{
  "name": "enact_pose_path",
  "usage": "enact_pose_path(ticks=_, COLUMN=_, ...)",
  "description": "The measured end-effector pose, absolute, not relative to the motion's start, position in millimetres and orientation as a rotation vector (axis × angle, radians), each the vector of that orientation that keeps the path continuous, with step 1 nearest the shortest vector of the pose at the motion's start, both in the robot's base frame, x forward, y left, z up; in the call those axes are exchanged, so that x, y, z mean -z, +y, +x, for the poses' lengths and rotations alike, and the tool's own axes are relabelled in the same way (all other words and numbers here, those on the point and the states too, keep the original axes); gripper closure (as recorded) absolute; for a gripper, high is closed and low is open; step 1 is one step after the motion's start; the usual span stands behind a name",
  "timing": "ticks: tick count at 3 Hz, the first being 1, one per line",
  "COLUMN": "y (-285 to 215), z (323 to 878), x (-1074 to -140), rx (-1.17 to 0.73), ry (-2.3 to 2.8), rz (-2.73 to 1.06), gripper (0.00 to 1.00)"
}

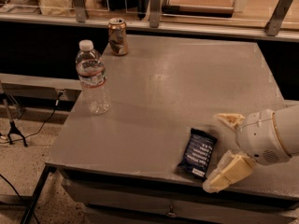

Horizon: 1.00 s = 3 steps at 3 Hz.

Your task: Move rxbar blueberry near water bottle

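The rxbar blueberry (pixel 198 153) is seen lying flat near the front edge of the grey surface (pixel 159 83), toward the right half of the view. Its dark navy wrapper is turned up so that lines of white text are shown. Just beside its right-hand edge the pincer (pixel 218 151) is held low over the surface, widely opened, with nothing gripped. One cream-coloured finger (pixel 230 120) is placed beyond the bar's far corner, and the other (pixel 229 172) is placed off its near corner, by the front edge of the surface. Whether either finger is touching the wrapper cannot be told. The fingers are carried by a rounded white wrist housing (pixel 268 136), which is cut off by the right border of the view.

The water bottle (pixel 92 77) is stood upright well apart from the bar, near the left edge of the surface. It is made of clear plastic, is topped by a white cap and is ringed by a thin label band on its upper part. Farther back, close to the rear edge, a dented metal can (pixel 117 36) is stood upright. Behind the surface a wooden ledge (pixel 196 26) is run across the view.
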State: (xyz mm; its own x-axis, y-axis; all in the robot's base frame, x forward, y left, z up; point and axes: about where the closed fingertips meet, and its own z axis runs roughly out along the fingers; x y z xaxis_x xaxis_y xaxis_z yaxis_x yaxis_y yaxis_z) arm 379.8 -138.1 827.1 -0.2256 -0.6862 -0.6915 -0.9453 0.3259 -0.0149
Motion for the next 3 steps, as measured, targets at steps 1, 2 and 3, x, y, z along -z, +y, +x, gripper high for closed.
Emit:
enact_pose_path(ticks=1, y=-138, z=386, x=-827, rx=-0.578, ry=1.943, rz=-1.460, gripper=0.00)
enact_pose_path(ticks=2, y=-138, z=386, x=-827, rx=-0.579, ry=1.939, rz=-1.463, gripper=0.00)
enact_pose_path(ticks=3, y=-124, z=384, x=-817, rx=-0.506, ry=1.933, rz=-1.497, gripper=0.00)
